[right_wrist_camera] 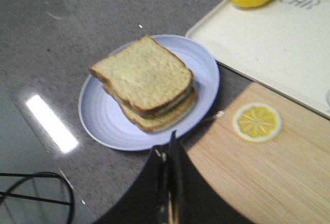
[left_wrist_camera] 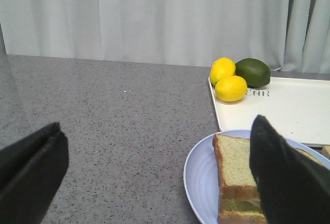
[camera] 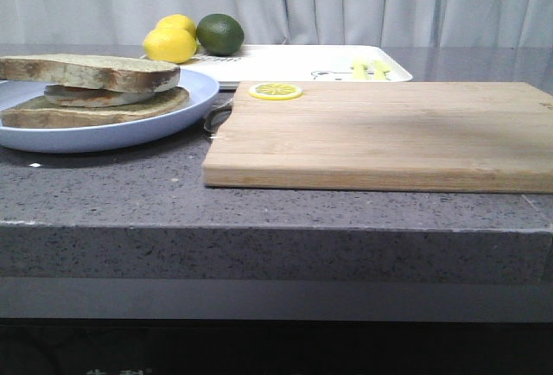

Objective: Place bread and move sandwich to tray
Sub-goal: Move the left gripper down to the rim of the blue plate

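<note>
The bread lies flat as the top slice of the sandwich, over a pale egg layer and a lower slice, on the round light-blue plate at the left. The white tray lies behind the plate. Neither gripper shows in the front view. My left gripper stands wide open above the counter, and its one finger hides part of the bread. My right gripper is shut on nothing, high above the counter.
A wooden cutting board fills the right of the counter, with a lemon slice on its far left corner. Two lemons and a lime sit on the tray's far left end. A black cable lies near the counter edge.
</note>
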Controlling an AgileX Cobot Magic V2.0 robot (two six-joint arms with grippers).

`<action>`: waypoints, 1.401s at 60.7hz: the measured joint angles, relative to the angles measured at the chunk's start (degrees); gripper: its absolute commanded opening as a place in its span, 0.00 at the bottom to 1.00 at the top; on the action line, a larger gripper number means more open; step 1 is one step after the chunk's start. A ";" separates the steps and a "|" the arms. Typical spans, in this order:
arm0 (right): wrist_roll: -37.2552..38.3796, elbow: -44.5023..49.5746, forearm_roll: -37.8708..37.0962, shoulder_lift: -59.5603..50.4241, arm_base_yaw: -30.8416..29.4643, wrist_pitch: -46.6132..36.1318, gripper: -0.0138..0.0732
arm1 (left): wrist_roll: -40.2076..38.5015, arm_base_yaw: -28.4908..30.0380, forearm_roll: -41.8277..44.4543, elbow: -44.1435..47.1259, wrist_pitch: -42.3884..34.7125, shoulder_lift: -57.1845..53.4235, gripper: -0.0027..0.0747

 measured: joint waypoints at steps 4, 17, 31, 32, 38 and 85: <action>2.44 0.00 -5.29 -1.85 -1.92 3.12 0.03 | 0.00 0.00 0.00 0.00 0.00 0.00 0.93; 12.83 2.16 -23.17 -7.54 -9.93 9.37 0.03 | 0.00 0.00 0.00 0.00 0.00 0.00 0.93; 17.63 15.69 -30.19 -20.29 -15.00 1.42 0.03 | 0.00 0.00 0.00 0.00 0.00 0.00 0.93; 17.78 17.42 -30.22 -21.80 -15.00 -0.66 0.03 | 0.00 0.00 0.00 0.00 0.00 0.00 0.93; 18.03 26.30 -30.32 -29.81 -15.00 -7.68 0.03 | 0.00 0.00 0.00 0.00 0.00 0.00 0.93; 18.12 49.98 -30.34 -53.23 -15.00 -24.39 0.03 | 0.00 0.00 -1.20 -35.71 36.39 43.19 0.93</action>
